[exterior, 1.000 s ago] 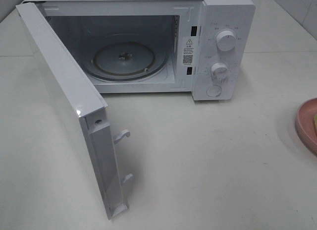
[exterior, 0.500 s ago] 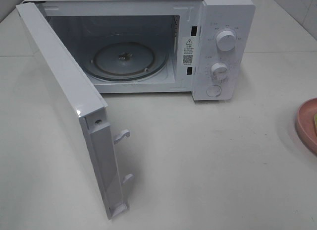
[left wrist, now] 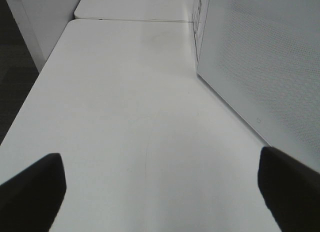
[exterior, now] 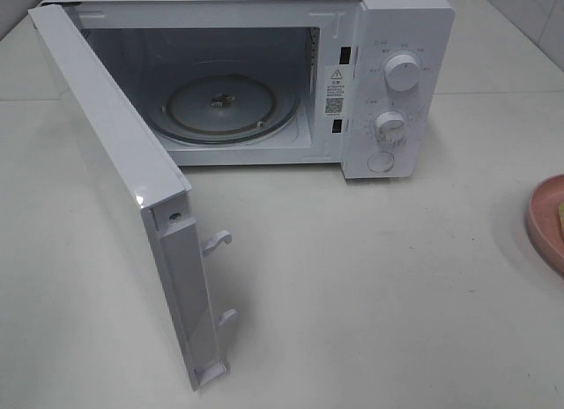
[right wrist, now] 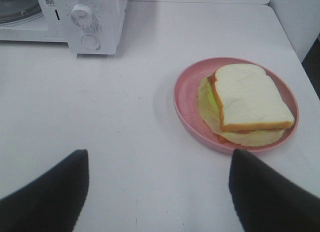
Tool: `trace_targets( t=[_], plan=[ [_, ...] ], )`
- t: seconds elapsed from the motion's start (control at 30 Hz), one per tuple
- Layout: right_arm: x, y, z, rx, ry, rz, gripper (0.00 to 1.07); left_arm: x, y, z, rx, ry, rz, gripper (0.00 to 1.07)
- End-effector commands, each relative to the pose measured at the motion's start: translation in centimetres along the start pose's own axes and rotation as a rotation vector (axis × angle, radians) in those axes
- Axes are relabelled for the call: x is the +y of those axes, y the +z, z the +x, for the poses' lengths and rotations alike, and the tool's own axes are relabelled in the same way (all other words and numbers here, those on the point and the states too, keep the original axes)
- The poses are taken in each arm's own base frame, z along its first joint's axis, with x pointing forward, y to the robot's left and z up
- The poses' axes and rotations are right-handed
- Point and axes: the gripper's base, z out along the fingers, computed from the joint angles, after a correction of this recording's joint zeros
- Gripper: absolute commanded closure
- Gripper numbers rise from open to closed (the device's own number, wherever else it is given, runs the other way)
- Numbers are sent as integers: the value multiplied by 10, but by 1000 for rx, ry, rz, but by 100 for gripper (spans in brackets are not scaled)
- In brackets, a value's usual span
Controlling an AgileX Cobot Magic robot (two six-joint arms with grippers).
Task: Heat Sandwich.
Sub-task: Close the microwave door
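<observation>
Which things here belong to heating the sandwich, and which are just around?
Part of the job:
- sandwich, lying on the pink plate
- microwave, door swung open, glass turntable bare
- right gripper, open, short of the plate

Just around:
- left gripper, open over bare white table

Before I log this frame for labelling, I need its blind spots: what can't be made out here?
- Sandwich and pink plate: the exterior high view's right edge cuts them to a sliver.
- Left hand and right hand: absent from the exterior high view; each wrist view shows only open fingertips, cut off by its edges.
- Microwave dial markings: too small to read.
- Microwave door: its outer face is turned away from the exterior high view.
</observation>
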Motion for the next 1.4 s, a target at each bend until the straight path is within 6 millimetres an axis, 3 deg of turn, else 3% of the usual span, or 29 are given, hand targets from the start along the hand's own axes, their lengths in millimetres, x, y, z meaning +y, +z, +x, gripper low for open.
trace_targets(
  t=[0.03,1.4],
  plan=[
    [0,-3,2,-32,-7,3,32,0,-3,2,-27,-2,1,9],
    [0,-3,2,-32,-7,3,32,0,-3,2,-27,-4,1,9]
  ],
)
